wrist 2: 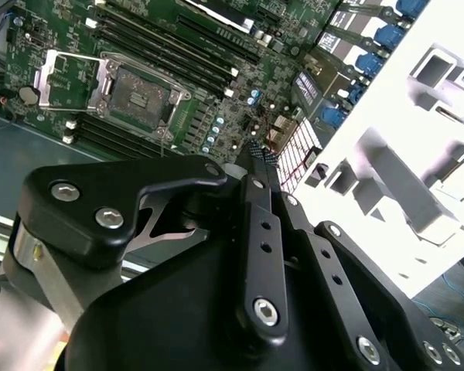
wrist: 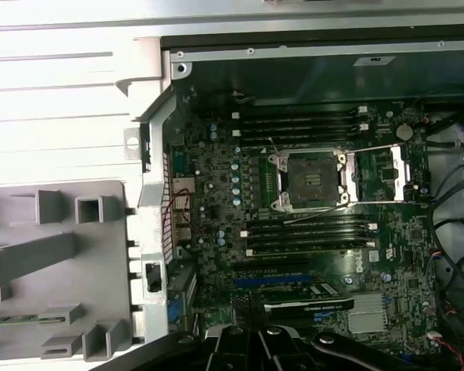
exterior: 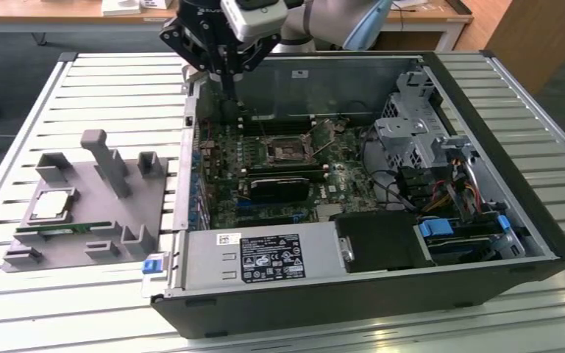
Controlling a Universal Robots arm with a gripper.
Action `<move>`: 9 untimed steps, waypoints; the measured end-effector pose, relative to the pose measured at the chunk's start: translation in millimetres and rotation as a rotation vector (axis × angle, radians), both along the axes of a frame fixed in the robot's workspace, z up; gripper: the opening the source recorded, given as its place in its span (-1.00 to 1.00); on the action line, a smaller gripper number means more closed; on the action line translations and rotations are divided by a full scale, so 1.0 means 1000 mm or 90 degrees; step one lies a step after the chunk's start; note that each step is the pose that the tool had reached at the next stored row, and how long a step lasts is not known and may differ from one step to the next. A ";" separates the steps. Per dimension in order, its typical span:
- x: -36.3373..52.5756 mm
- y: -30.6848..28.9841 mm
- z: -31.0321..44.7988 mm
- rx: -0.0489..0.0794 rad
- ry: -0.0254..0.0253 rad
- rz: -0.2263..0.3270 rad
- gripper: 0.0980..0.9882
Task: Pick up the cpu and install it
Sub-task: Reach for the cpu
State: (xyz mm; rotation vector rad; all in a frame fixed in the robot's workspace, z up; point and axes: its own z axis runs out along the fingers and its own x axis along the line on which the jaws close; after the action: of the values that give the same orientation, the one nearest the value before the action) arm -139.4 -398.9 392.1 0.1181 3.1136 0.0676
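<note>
Overhead, black gripper [exterior: 232,93] closed; shiny square cpu [exterior: 52,204] on grey tray [exterior: 91,215]

The motherboard [wrist: 216,154] lies inside the open case [wrist: 309,69]. Its socket [wrist: 315,179] is uncovered, between memory slots [wrist: 301,124]. A grey tray [wrist: 100,255] stands just beside the case.

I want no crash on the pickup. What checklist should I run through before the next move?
1. The cpu lies free on the grey tray: ok.
2. The socket is open and empty: ok.
3. Nothing is in the tool: ok, shut and empty.
4. The tool is above the cpu: not ok, it hangs over the computer case edge.
5. The cpu corner mark orientation: cannot tell.
</note>
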 end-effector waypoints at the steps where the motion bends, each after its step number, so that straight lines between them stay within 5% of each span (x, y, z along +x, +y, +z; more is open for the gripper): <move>1: -0.0004 0.0000 0.0000 0.000 0.0000 0.000 -0.98; 9: -0.0036 0.0000 -0.0003 0.000 0.0001 0.000 -0.98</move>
State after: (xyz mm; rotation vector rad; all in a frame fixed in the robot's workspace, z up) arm -142.9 -398.9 391.8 0.1180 3.1138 0.0676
